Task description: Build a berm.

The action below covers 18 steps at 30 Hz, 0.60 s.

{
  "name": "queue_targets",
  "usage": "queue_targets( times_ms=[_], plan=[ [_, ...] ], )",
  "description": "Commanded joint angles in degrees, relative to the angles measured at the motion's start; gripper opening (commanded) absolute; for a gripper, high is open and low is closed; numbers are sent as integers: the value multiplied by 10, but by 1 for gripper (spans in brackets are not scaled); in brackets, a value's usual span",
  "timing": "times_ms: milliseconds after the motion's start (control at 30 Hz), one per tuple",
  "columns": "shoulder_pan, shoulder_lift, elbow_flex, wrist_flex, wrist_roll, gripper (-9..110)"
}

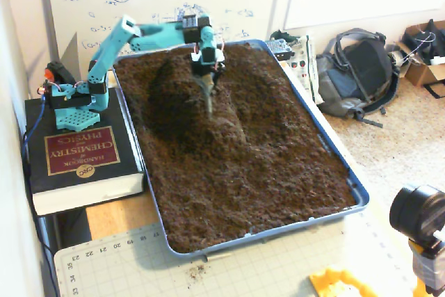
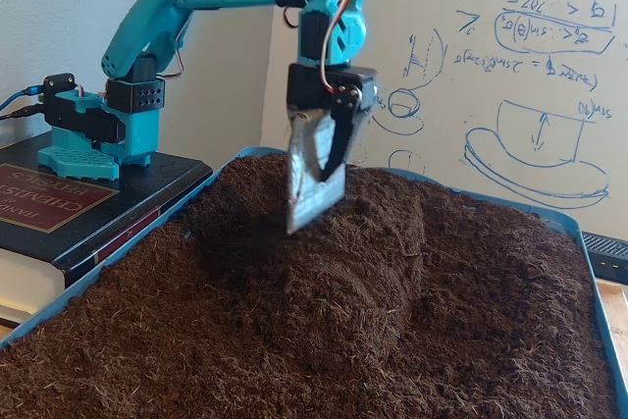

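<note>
A blue tray [image 1: 356, 189] is filled with dark-brown loose soil. The berm [image 1: 226, 133] is a low ridge that runs from under the gripper toward the tray's front; in another fixed view it shows as a rounded mound [image 2: 343, 272]. My teal arm reaches over the tray's back part. The gripper [image 1: 208, 92] points down, shut on a flat grey metal blade [image 2: 312, 174] that hangs at the ridge's far end [image 2: 319, 188]. I cannot tell whether the blade's lower edge touches the soil.
The arm's base stands on a thick black book [image 1: 80, 154] left of the tray. A cutting mat [image 1: 208, 269] lies in front. A backpack [image 1: 358, 74] and a box sit at the right. A camera [image 1: 421, 217] stands at the front right. A whiteboard [image 2: 530, 56] is behind.
</note>
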Motion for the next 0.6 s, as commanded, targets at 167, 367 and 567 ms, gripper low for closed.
queue_targets(
  times_ms=[167, 367, 567],
  plan=[
    [0, 200, 263, 15, -45, 1],
    [4, 257, 446, -20, -103, 1],
    [4, 249, 556, -189, -105, 1]
  ],
)
